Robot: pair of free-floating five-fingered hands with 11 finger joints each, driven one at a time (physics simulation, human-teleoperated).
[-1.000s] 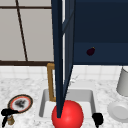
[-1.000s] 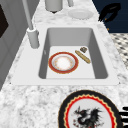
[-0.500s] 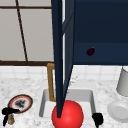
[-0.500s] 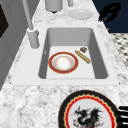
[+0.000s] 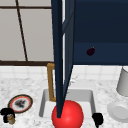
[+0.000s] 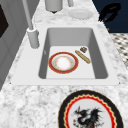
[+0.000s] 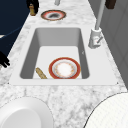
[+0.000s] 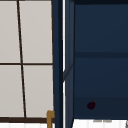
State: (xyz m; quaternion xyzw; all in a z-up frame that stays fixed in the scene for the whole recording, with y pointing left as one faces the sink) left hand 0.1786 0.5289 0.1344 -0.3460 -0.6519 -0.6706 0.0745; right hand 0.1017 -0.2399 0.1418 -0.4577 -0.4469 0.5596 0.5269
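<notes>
The small brown jar [image 5: 10, 119] sits at the front left corner of the marble surface [image 5: 30, 85], the left hand [image 5: 7, 113] curled round it — just in front of the dragon plate [image 5: 20, 103]. In the right side view the same jar [image 7: 32, 11] stands near that plate's [image 7: 53, 15] rim, close to the surface's edge. The right hand [image 5: 97, 118] hangs with curled fingers holding nothing at the sink's [image 5: 43, 105] front right corner, beside the red ball [image 5: 67, 115] and left of the white plate [image 5: 119, 111]. In the basin a red-rimmed plate [image 6: 63, 62] and a stick [image 6: 82, 56] lie apart. The open cabinet door [image 5: 61, 57] hangs over the sink — its lower edge meets the ball.
</notes>
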